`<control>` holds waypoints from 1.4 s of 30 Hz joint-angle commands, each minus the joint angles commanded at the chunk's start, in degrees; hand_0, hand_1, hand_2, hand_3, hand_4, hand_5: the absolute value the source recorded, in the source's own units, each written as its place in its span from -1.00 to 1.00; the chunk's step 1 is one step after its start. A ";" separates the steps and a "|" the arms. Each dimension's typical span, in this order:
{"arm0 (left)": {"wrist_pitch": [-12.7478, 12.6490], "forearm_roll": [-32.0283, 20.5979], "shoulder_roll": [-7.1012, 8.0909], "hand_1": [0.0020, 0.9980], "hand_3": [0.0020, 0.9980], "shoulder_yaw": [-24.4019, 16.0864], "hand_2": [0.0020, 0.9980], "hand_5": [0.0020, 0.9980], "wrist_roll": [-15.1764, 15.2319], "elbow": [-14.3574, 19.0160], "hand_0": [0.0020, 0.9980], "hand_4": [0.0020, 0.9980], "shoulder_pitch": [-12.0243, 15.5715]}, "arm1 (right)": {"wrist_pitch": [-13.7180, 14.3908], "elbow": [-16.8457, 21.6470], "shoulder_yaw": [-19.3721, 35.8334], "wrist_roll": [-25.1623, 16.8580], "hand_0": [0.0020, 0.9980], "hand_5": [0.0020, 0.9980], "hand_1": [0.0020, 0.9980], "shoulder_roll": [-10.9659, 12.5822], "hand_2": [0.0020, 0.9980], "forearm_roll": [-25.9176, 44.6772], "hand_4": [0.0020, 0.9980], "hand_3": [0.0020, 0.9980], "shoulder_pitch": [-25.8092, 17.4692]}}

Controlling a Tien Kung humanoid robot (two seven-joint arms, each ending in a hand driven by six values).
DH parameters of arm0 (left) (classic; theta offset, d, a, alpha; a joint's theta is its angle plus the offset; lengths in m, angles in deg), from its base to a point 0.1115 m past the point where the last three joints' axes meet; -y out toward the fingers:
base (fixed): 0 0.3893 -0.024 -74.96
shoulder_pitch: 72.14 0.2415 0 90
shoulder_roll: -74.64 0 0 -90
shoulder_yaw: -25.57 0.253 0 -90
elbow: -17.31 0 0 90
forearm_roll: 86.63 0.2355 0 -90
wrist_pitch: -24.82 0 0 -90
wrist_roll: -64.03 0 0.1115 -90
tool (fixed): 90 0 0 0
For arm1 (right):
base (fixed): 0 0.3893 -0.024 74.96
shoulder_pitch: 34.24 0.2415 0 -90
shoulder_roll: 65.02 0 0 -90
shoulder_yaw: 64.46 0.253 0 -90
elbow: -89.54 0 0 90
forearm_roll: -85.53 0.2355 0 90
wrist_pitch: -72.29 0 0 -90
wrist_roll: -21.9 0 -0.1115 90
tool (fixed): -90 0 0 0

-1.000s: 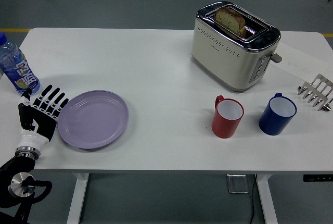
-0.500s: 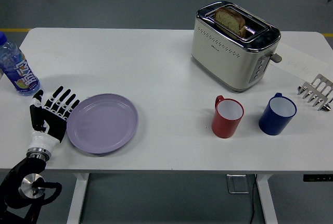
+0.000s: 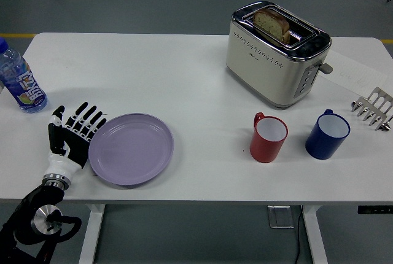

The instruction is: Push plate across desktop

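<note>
Head view: seen near the front edge of the table (image 3: 196, 92), at its left part, a purple plate (image 3: 131, 148) lying flat. Just left of the plate, touching its left rim, the left hand (image 3: 75, 135), black with white joints, fingers straight and spread a little, nothing gripped. Farther left of the plate and a little behind it, a blue water bottle (image 3: 18, 80) standing upright, apart from the hand. Well to the right of the plate, a red mug (image 3: 268, 137), and right of that a blue mug (image 3: 327, 134), both upright and near each other without touching. Behind the mugs, far from the plate, a cream toaster (image 3: 276, 52) with a slice of bread (image 3: 272, 23) in one slot. At the far right edge, a small metal rack (image 3: 373, 108).
</note>
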 joint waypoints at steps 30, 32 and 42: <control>0.05 -2.33 0.00 0.48 0.32 8.36 0.38 1.00 0.67 -1.24 0.46 0.21 -3.43 | -0.02 -0.08 0.07 -0.20 0.16 0.12 0.04 0.26 0.22 -0.12 -0.46 0.18 0.75; 0.06 -2.45 0.00 0.48 0.32 8.96 0.38 1.00 0.69 -1.27 0.46 0.21 -3.62 | 0.00 -0.07 0.12 -0.16 0.16 0.12 0.04 0.24 0.22 -0.16 -0.46 0.18 0.80; 0.05 -3.21 0.00 0.48 0.32 11.27 0.38 1.00 0.87 -1.58 0.46 0.21 -4.20 | -0.05 -0.04 0.26 0.00 0.16 0.12 0.04 0.21 0.22 -0.52 -0.46 0.18 0.93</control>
